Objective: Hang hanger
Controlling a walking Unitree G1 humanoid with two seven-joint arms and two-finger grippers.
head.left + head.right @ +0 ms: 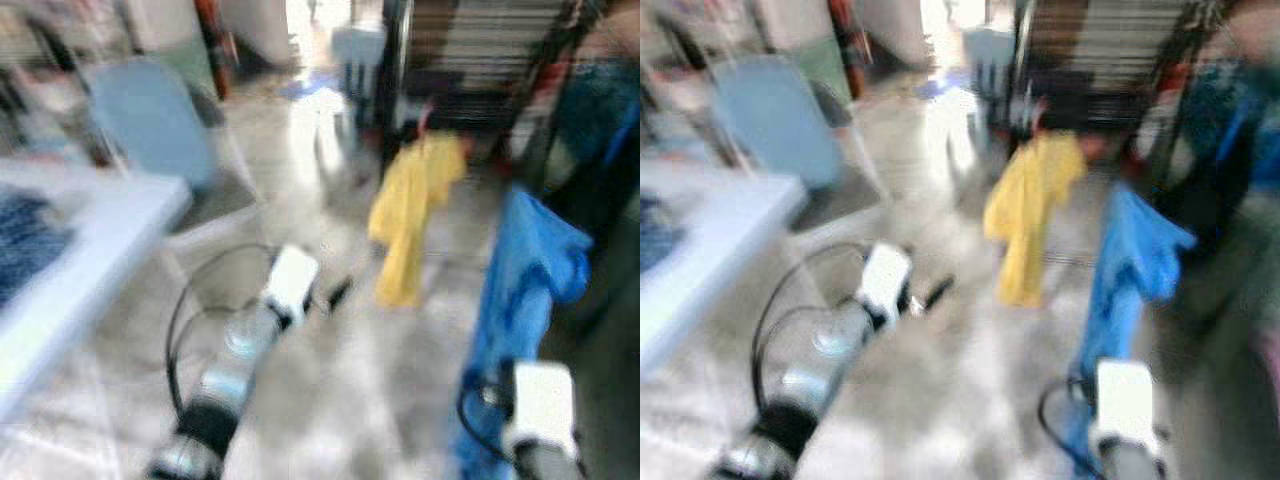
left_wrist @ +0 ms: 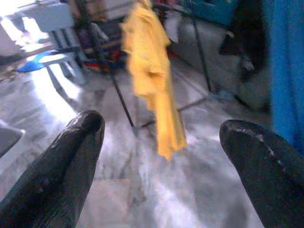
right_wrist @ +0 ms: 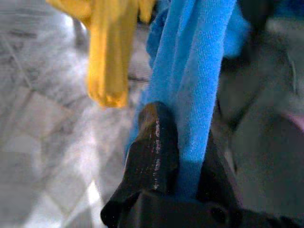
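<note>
The blue garment (image 3: 199, 71) hangs pinched between the two black fingers of the right claw (image 3: 183, 156), low at the robot's right side, with the cloth rising up toward the dark drying rack (image 1: 480, 60). No hanger can be made out inside the cloth; the head views are too blurred to tell. Further off, a yellow garment (image 1: 410, 215) already hangs from the rack, near the blue one but apart from it. The left claw (image 2: 161, 142) is held out ahead over the tiled floor (image 1: 350, 380), its fingers spread wide and holding nothing. A white table (image 1: 90, 250) stands at the robot's left, with a pale blue chair (image 1: 150, 120) behind it. The blur suggests the robot is moving, so a good hang probably calls for stopping square to the rack, keeping the grip firm, and raising the garment to a bare stretch of rail beside the yellow one.
</note>
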